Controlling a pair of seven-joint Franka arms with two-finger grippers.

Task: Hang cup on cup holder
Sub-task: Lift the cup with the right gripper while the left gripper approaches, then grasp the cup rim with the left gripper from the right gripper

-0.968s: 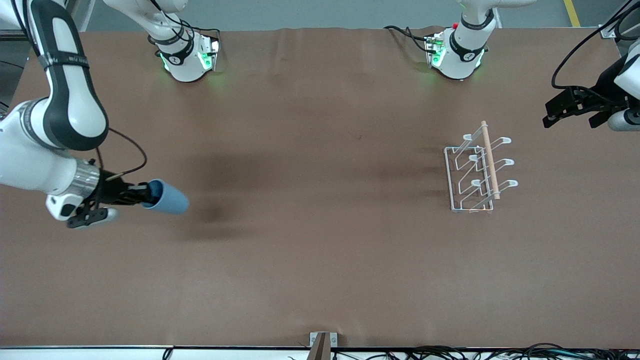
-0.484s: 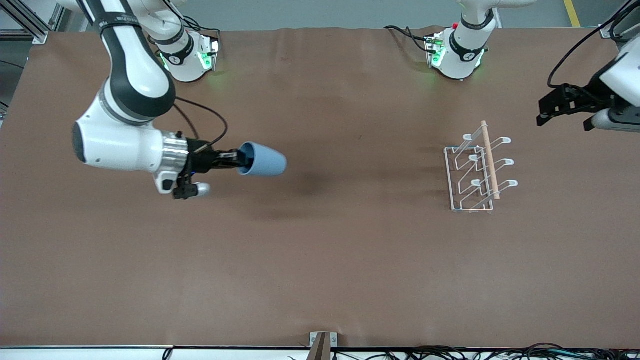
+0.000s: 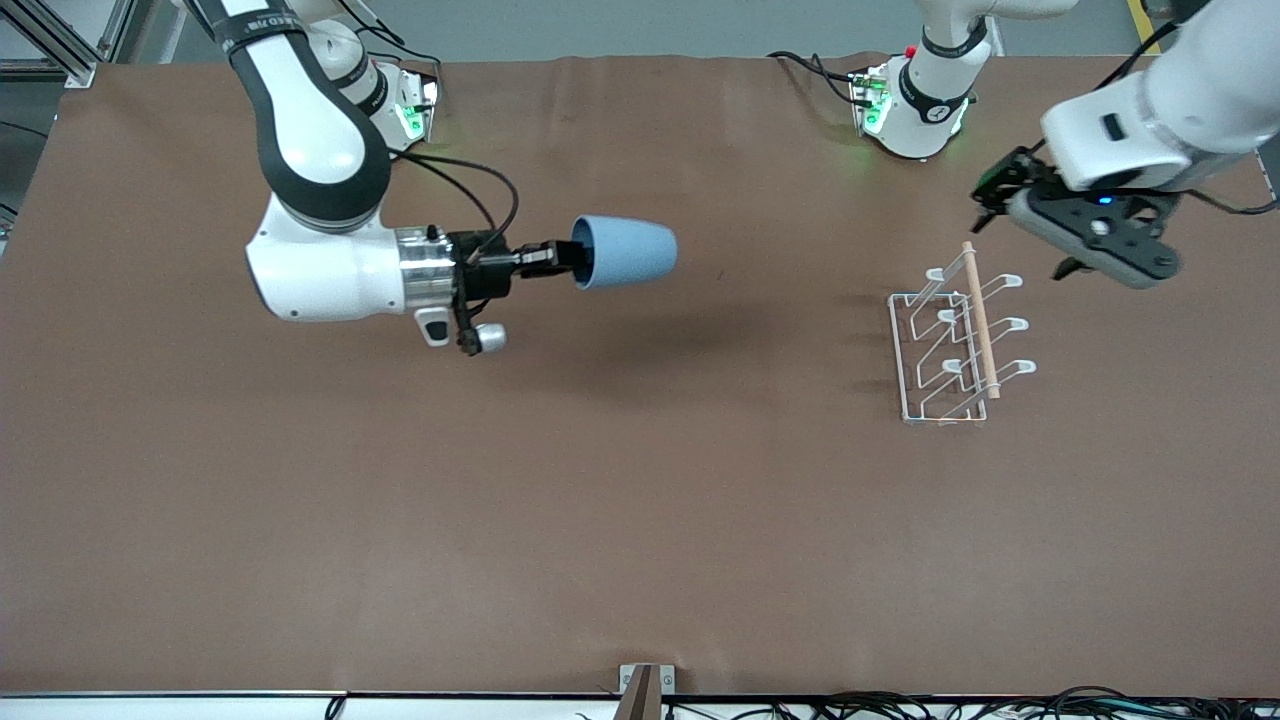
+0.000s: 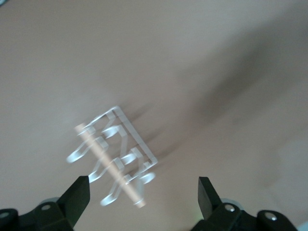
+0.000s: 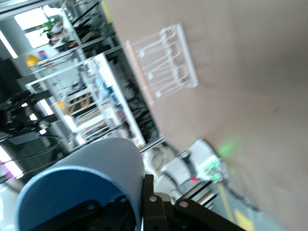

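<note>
While the right gripper (image 3: 560, 257) is pinching the cup (image 3: 625, 253) by its rim over mid-table, it risks slipping; the left gripper (image 4: 140, 192) is hanging wide open, empty, over the rack (image 3: 955, 340).

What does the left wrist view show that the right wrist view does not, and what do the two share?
Only the left wrist view shows the left gripper up close, its black fingers spread open and empty above the table.

Only the right wrist view shows the light-blue cup, the right gripper shut on its rim, and a robot base with green lights at the table's edge.

Both show the cup holder standing on the brown table, no cup hung on it.
</note>
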